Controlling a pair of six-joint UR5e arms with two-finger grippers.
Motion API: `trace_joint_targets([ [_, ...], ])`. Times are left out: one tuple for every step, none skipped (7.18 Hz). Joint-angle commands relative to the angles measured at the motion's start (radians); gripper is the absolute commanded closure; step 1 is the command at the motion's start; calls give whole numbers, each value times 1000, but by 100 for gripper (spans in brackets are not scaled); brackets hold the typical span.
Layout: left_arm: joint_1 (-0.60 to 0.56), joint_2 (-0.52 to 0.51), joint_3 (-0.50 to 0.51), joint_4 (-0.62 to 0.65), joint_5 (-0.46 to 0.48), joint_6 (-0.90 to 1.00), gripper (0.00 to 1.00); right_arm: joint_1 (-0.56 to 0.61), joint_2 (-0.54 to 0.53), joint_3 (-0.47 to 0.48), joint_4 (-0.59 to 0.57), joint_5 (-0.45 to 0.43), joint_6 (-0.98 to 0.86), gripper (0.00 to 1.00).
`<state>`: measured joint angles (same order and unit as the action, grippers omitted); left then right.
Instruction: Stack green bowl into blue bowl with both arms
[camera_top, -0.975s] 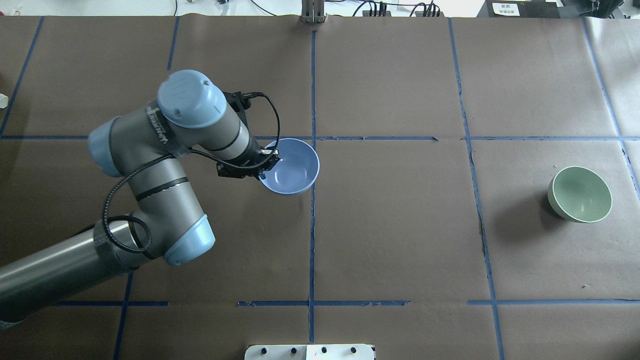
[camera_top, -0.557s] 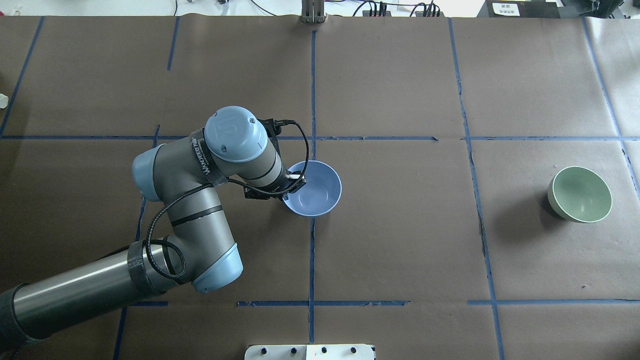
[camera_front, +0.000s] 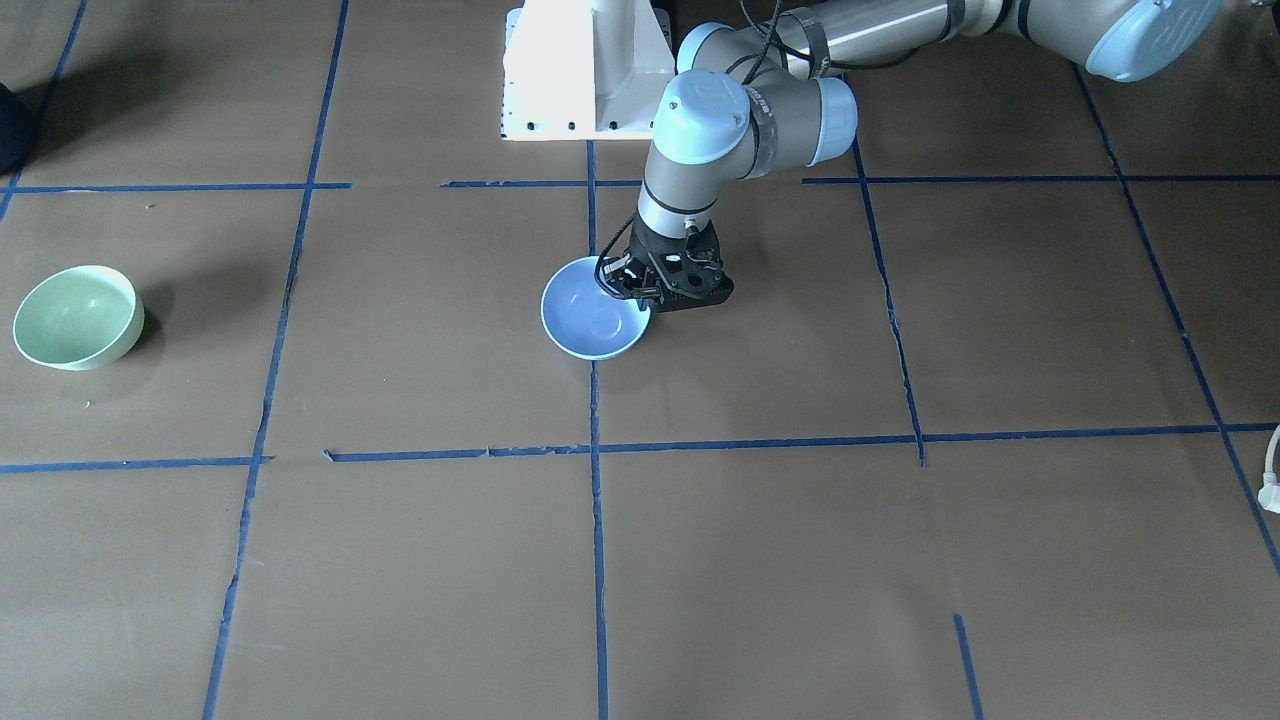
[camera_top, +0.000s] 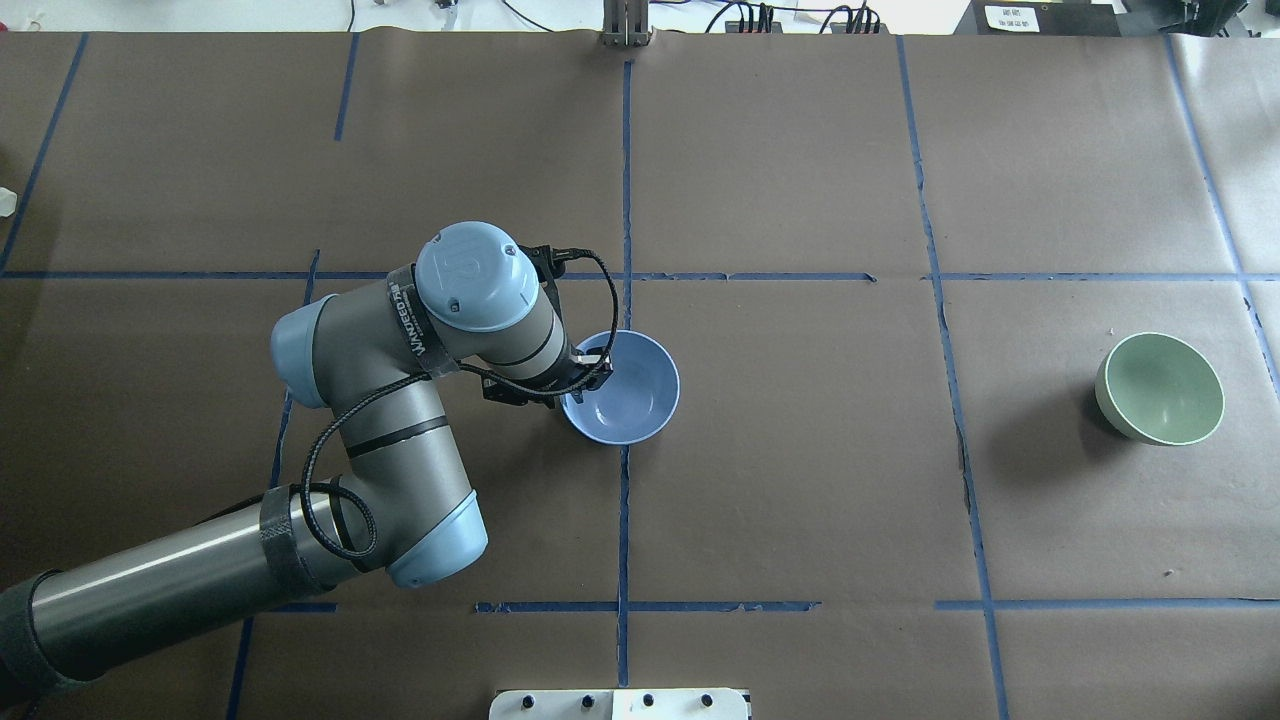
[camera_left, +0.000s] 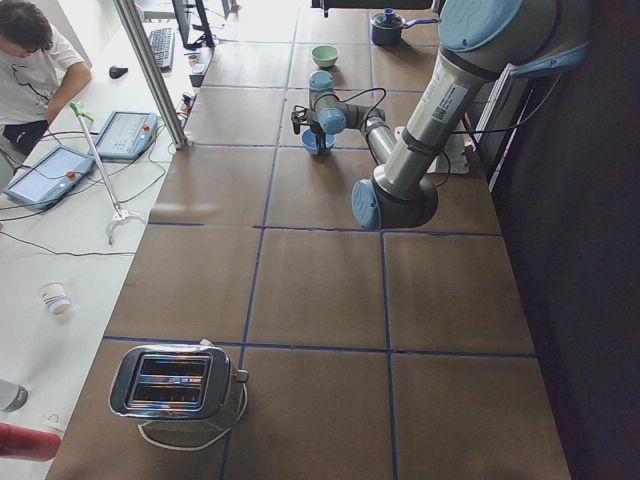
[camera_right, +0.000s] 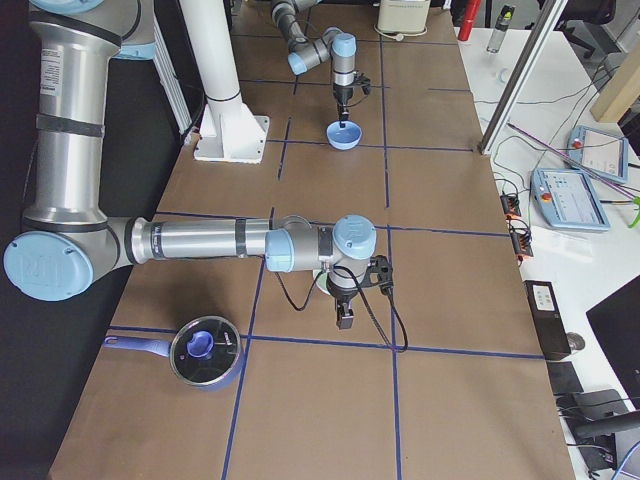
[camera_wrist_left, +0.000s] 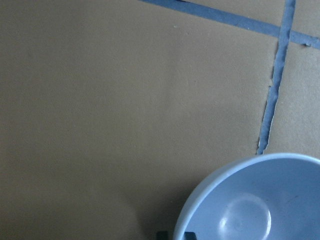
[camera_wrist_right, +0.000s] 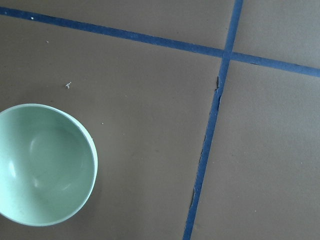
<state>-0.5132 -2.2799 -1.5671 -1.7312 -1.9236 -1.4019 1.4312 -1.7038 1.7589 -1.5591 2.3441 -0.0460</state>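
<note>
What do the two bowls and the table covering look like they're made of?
The blue bowl: likely plastic or melamine, smooth and semi-glossy with a soft highlight inside; glazed ceramic can't be ruled out. The green bowl: same shape and sheen, probably the same material. The table covering: matte brown paper, crossed by strips of blue tape.

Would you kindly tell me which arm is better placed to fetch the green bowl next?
Right, probably. The wrist view of the right arm shows the green bowl close below; the left end effector is letting go of the rim of the blue bowl at mid-table, far from it.
</note>
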Motion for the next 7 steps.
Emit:
trace_joint_targets([
  [-71,26,-77,107,-84,111,0,2,30,1,-1,4,-2,0],
  [-149,137,-205,190,-153,285,0,2,32,5,1,3,0,0],
  [-250,278,-319,231,-187,511,0,0,32,7,1,4,3,0],
  [-380,398,-350,261,-245,722,0,0,32,7,-1,4,3,0],
  [-536,512,-341,263,-291,996,0,0,32,8,1,15,3,0],
  [-708,610,-308,263,-336,1232,0,0,32,7,1,18,0,0],
  [-866,682,-233,259,-394,1414,0,0,32,5,1,18,0,0],
])
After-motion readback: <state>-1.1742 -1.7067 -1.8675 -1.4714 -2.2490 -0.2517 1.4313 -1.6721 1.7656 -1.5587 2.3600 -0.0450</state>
